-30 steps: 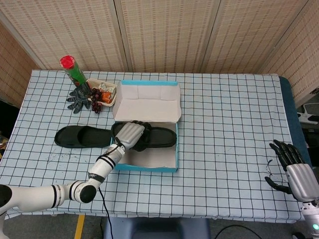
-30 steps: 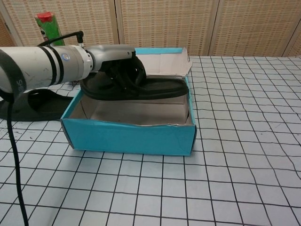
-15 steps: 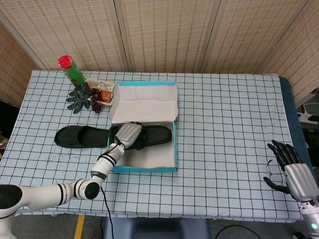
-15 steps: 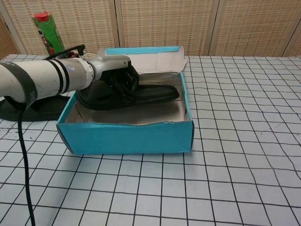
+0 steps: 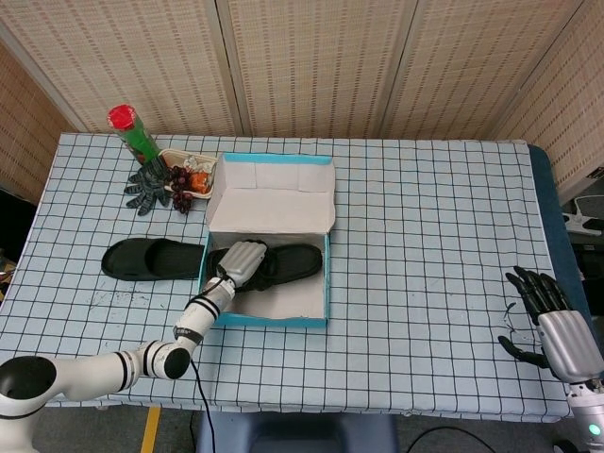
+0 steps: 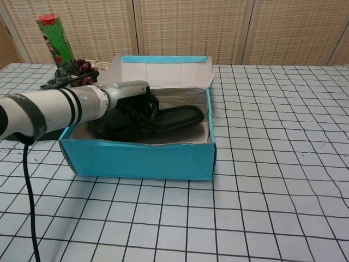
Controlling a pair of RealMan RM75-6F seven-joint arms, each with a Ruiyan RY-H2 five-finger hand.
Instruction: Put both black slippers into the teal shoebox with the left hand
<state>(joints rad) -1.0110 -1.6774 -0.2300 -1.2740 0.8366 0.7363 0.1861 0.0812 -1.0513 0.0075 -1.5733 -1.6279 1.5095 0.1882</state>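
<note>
The teal shoebox [image 5: 321, 294] [image 6: 142, 159] stands open at mid-table, its lid leaning back. One black slipper [image 5: 294, 261] [image 6: 175, 116] lies inside it along the far wall. My left hand [image 5: 243, 264] [image 6: 139, 103] grips that slipper's strap end inside the box. The second black slipper [image 5: 151, 259] lies flat on the table just left of the box; the chest view hides it behind my forearm. At the table's right edge my right hand [image 5: 550, 323] hangs apart from everything, holding nothing, fingers spread.
A green can with a red lid [image 5: 134, 134] [image 6: 54, 37], a black glove [image 5: 146, 182], dark grapes [image 5: 180, 186] and a small tray of snacks [image 5: 193, 173] crowd the back left corner. The checked cloth [image 5: 434, 245] covers the table.
My left hand has lowered the slipper into the box, and the box has slid slightly to the left. The right hand has barely moved.
</note>
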